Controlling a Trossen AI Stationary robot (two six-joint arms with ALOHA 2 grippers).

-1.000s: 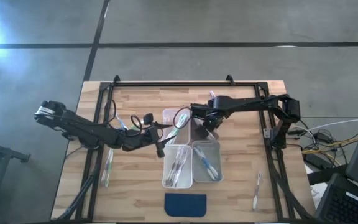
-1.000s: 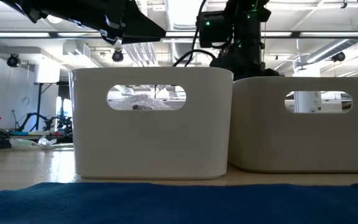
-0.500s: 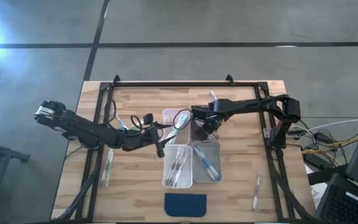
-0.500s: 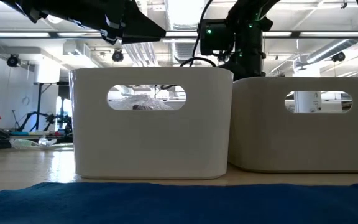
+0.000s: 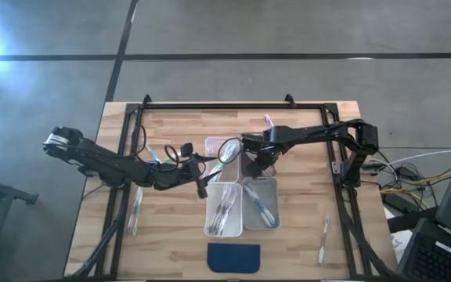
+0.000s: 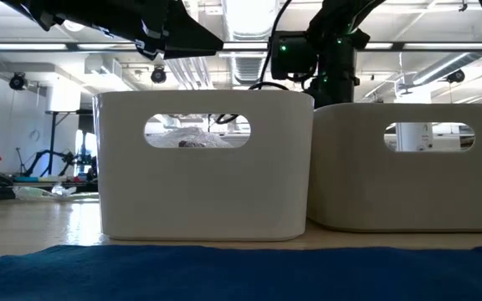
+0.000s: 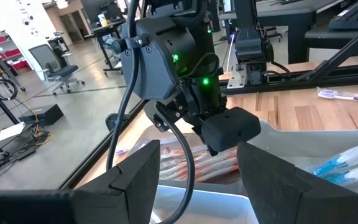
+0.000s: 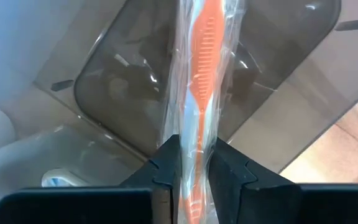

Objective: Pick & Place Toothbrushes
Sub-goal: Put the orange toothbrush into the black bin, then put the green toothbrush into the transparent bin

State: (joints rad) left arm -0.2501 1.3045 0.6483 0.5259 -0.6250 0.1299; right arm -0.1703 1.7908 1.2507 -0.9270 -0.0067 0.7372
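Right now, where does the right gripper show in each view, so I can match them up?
High view: right gripper above the far right bin.
Low view: its dark body with green lights, above the bins; fingers hidden.
Left wrist view: centre, green lights.
Right wrist view: own fingers shut on a wrapped orange toothbrush.
Shared landmark: that bin.

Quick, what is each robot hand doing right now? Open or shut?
Left gripper: open, holding nothing, beside the bins.
Right gripper: shut on an orange wrapped toothbrush, above an empty bin.
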